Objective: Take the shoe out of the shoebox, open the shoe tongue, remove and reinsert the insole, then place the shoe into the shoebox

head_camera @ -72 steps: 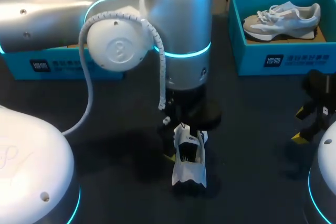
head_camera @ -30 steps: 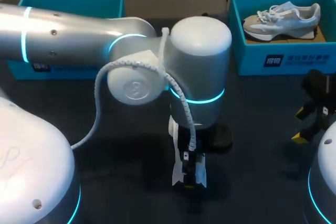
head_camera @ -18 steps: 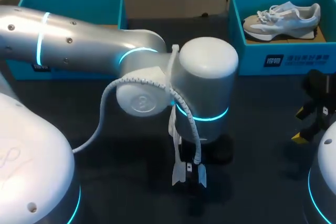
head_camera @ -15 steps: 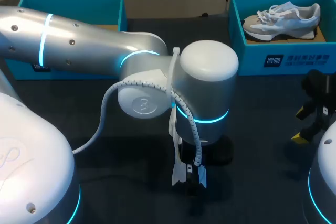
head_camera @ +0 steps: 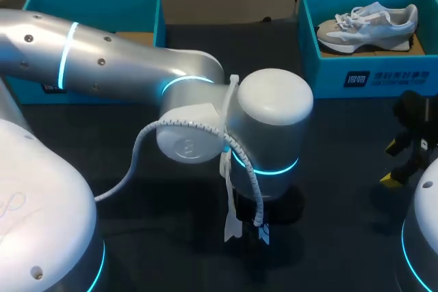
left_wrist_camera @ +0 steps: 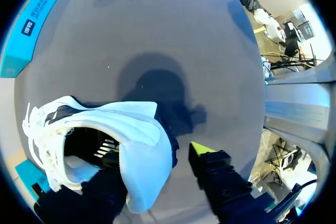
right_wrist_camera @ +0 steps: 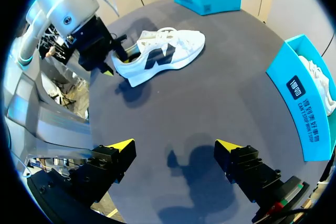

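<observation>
Only the right gripper is standing open: the left gripper (left_wrist_camera: 156, 155) is closing, straddling the white shoe's (left_wrist_camera: 134, 140) heel wall, one finger inside, apparently beginning insole removal, next calling for a pinch on the insole (left_wrist_camera: 79, 165); the right gripper (right_wrist_camera: 176, 150) is idling empty, well apart.

In the head view, the left arm's silver wrist (head_camera: 274, 128) covers nearly all of the white lace-up sneaker (right_wrist_camera: 157, 53) on the dark bench (head_camera: 342, 189). Only thin white slivers of the sneaker show, and the left hand (left_wrist_camera: 155, 156) over the sneaker is mostly hidden. In the left wrist view, the sneaker's heel hides one yellow tip, and its insole cannot be made out.
</observation>
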### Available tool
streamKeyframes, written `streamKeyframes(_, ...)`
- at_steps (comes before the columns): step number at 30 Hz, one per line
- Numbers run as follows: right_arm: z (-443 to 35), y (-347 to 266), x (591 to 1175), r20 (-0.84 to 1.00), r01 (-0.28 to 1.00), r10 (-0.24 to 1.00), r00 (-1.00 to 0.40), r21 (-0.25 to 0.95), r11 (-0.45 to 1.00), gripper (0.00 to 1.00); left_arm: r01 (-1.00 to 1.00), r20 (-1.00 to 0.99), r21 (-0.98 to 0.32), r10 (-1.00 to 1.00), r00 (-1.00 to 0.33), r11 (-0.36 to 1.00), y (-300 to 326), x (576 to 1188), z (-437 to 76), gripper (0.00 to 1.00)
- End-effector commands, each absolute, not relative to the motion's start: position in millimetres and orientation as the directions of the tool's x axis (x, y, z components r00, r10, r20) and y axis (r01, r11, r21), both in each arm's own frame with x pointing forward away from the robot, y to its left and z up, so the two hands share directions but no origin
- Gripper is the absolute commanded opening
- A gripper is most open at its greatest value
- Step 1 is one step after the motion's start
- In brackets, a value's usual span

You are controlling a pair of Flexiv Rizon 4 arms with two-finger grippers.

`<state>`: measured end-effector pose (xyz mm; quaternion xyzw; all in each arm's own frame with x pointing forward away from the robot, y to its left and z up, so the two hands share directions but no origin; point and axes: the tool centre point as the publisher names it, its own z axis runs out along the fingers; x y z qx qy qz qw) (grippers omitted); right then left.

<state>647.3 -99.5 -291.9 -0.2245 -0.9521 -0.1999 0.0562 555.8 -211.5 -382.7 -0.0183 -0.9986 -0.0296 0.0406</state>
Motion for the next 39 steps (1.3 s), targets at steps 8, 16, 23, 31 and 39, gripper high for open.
streamKeyframes(8, -292.4, -98.9, 646.9, 0.195, 0.451, 0.407, -0.892, 0.353, 0.82, 1.0, 0.014, 0.095, 0.087, 0.005, -0.995, 0.996, -212.5, 562.1, -390.7, 0.0)
streamKeyframes(16, -292.4, -98.9, 646.9, 0.195, 0.451, 0.407, -0.892, 0.353, 0.82, 1.0, 0.022, 0.092, 0.063, 0.016, -0.996, 0.998, -208.2, 573.1, -369.0, 0.0)
streamKeyframes(23, -292.4, -98.9, 646.9, 0.195, 0.451, 0.407, -0.892, 0.353, 0.82, 1.0, 0.059, 0.095, 0.03, 0.056, -0.994, 0.998, -199.7, 589.1, -336.4, 0.0)
streamKeyframes(31, -292.4, -98.9, 646.9, 0.195, 0.451, 0.407, -0.892, 0.353, 0.82, 1.0, 0.114, 0.108, 0.006, 0.113, -0.988, 0.993, -187.0, 613.0, -293.1, 0.0)
streamKeyframes(39, -292.4, -98.9, 646.9, 0.195, 0.451, 0.407, -0.892, 0.353, 0.82, 1.0, 0.107, 0.09, 0.024, 0.105, -0.99, 0.994, -172.7, 646.9, -263.8, 0.0)
